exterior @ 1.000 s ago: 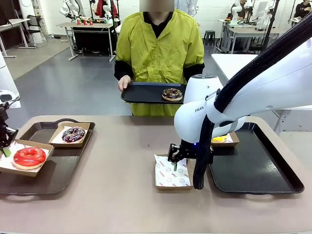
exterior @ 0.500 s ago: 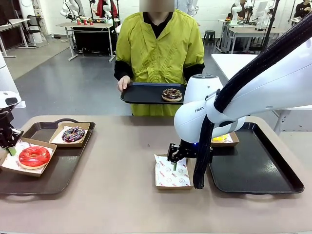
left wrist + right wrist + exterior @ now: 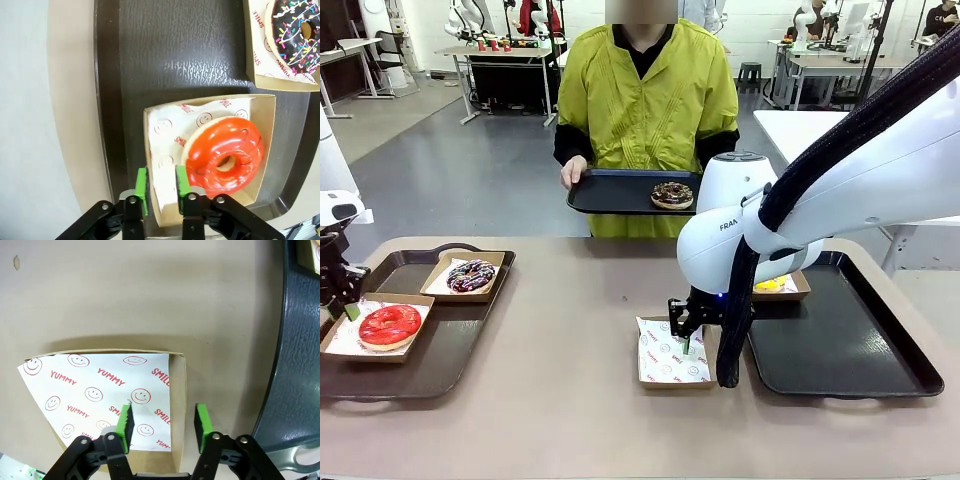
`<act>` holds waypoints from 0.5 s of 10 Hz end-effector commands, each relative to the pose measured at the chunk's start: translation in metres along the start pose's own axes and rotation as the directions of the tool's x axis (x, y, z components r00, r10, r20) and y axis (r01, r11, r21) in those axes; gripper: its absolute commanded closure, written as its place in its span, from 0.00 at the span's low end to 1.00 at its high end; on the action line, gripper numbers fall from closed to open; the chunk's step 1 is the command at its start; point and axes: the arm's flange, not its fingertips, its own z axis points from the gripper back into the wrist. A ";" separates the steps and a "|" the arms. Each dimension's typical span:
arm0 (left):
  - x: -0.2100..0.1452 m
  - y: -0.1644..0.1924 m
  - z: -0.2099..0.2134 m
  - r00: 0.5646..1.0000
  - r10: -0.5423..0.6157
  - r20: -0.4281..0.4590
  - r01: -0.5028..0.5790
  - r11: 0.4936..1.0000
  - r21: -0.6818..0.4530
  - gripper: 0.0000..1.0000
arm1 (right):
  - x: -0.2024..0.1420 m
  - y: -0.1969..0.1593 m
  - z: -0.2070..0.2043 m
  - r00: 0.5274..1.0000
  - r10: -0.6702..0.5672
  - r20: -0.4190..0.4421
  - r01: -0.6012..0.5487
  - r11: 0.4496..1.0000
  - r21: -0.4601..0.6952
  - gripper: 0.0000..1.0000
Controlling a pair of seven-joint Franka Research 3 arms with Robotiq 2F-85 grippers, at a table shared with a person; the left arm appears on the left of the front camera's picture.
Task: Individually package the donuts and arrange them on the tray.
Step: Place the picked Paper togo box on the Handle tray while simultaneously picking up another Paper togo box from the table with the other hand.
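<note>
Left gripper (image 3: 161,184): our jaws straddle the wall of the red donut's cardboard tray (image 3: 265,145), well parted; they do not pinch it.
Right gripper (image 3: 163,424): parted astride the side wall of the empty paper-lined tray (image 3: 178,405), not gripping it.
Red donut (image 3: 225,156): boxed on the left serving tray (image 3: 440,355), beside the sprinkled chocolate donut (image 3: 471,275).
Yellow donut (image 3: 770,285): boxed on the right serving tray (image 3: 840,350).
Fourth donut (image 3: 672,194): on the person's held tray (image 3: 610,190).
Handling: we judge the donuts soft, their glaze easily marred; the cardboard is light and thin, so we take its rim, never the icing.
</note>
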 end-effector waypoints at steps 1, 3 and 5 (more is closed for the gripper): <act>-0.002 0.002 0.000 1.000 -0.005 -0.003 0.005 1.000 -0.007 0.00 | 0.001 0.002 -0.004 1.000 -0.003 0.016 0.003 1.000 -0.008 1.00; -0.003 0.004 0.002 1.000 -0.002 -0.004 0.002 1.000 -0.019 0.10 | 0.002 0.003 -0.003 1.000 -0.015 0.014 0.015 1.000 -0.009 0.97; -0.004 0.006 0.006 1.000 0.000 -0.004 0.000 0.999 -0.036 0.00 | 0.002 0.003 -0.003 1.000 -0.022 0.012 0.022 1.000 -0.012 1.00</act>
